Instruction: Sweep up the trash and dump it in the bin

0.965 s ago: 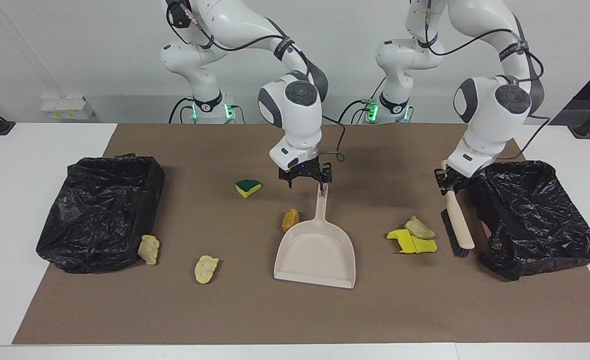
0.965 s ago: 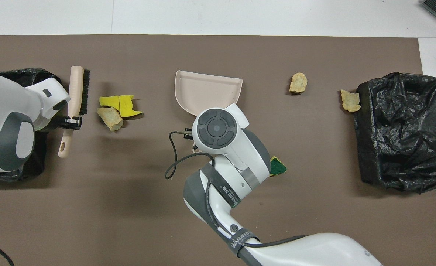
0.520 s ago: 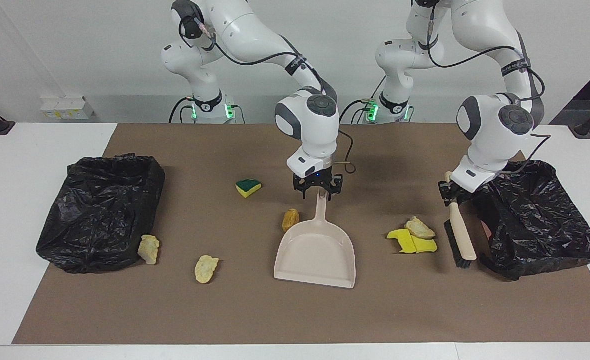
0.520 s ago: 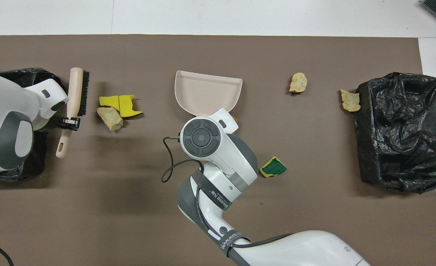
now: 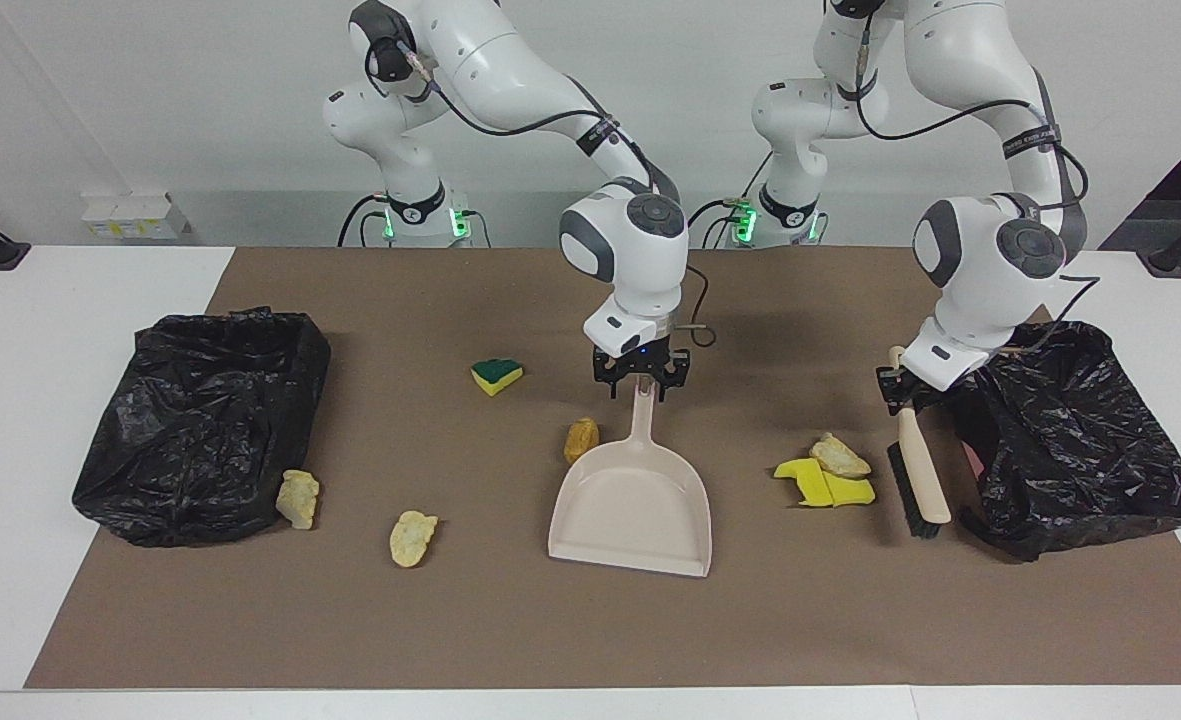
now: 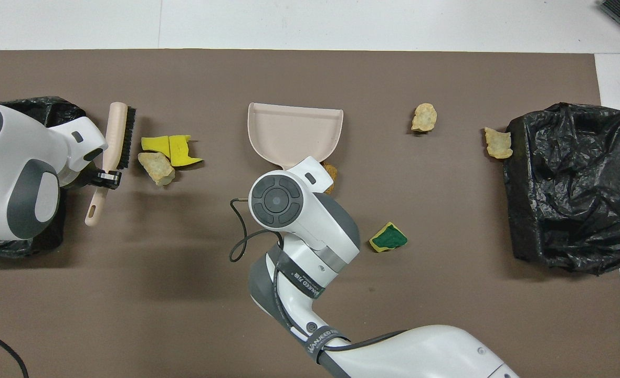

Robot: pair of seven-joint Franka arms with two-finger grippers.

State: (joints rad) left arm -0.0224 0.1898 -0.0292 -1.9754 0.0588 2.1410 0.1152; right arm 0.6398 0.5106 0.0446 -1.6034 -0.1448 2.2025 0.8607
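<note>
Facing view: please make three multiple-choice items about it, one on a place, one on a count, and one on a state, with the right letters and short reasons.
1. Where does the green sponge lie?
A. on the bare white table
B. on the mat, nearer to the robots than the orange chunk
C. on top of another scrap

2. How many black-lined bins stand on the table?
A. one
B. two
C. three

3. What does the left hand hold?
A. the brush
B. a scrap
C. nothing

Answers:
1 B: it sits on the brown mat, higher in the facing view than the chunk.
2 B: one bin stands at each end of the mat.
3 A: the hand is shut on the brush's handle, bristles by the yellow scraps.
</note>
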